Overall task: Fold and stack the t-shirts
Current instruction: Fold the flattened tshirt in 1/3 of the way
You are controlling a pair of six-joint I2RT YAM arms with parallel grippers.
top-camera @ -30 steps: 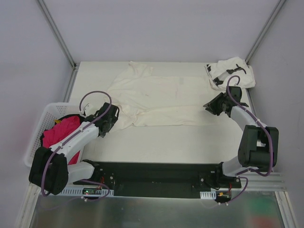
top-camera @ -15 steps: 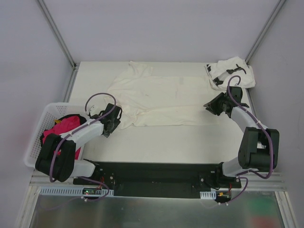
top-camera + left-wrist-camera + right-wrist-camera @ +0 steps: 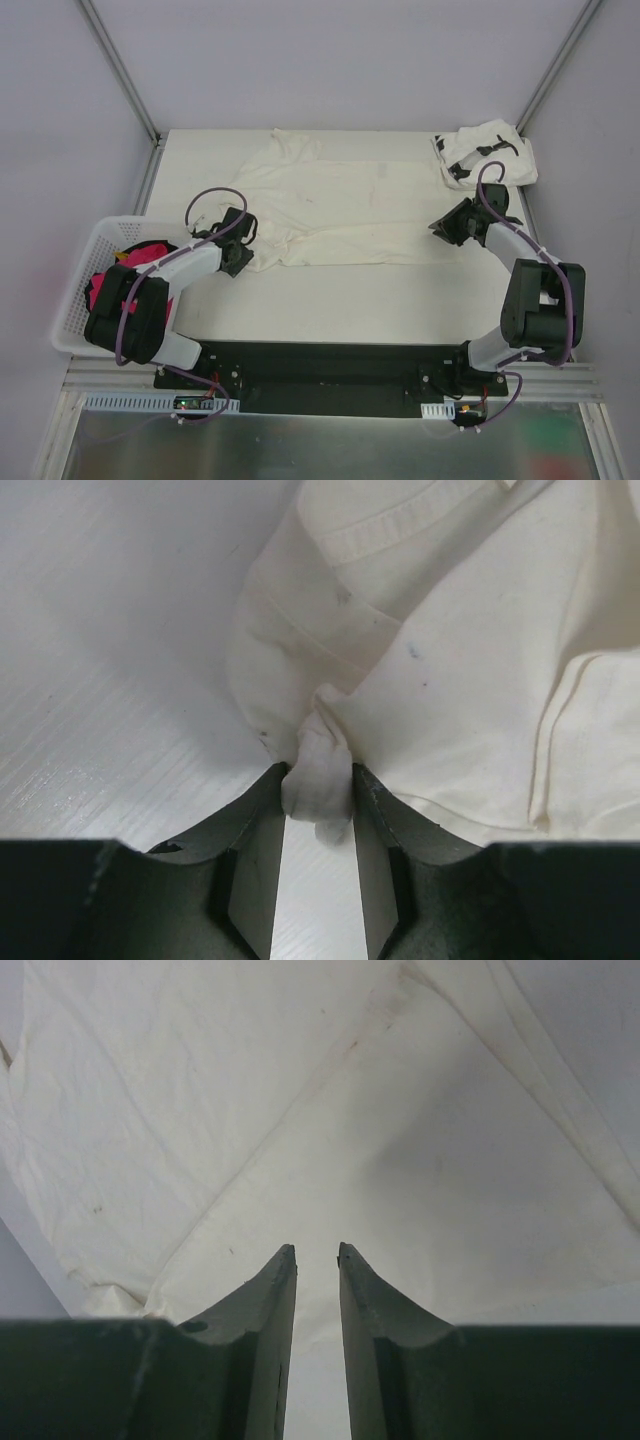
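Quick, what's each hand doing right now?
Left hand: closed, pinching a bunched edge of the cream t-shirt.
Right hand: nearly closed, empty, hovering over the same shirt.

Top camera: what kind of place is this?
Probably a robot test cell, not a home: two arms bolted to a white table, plain walls on metal posts, a laundry basket.

The left arm (image 3: 182, 268) lies low and bent, the left hand (image 3: 318, 780) pinching a bunch of the cream t-shirt (image 3: 470, 670). The right arm (image 3: 522, 248) arches inward, the right hand (image 3: 317, 1252) with fingers nearly together (a sliver apart).
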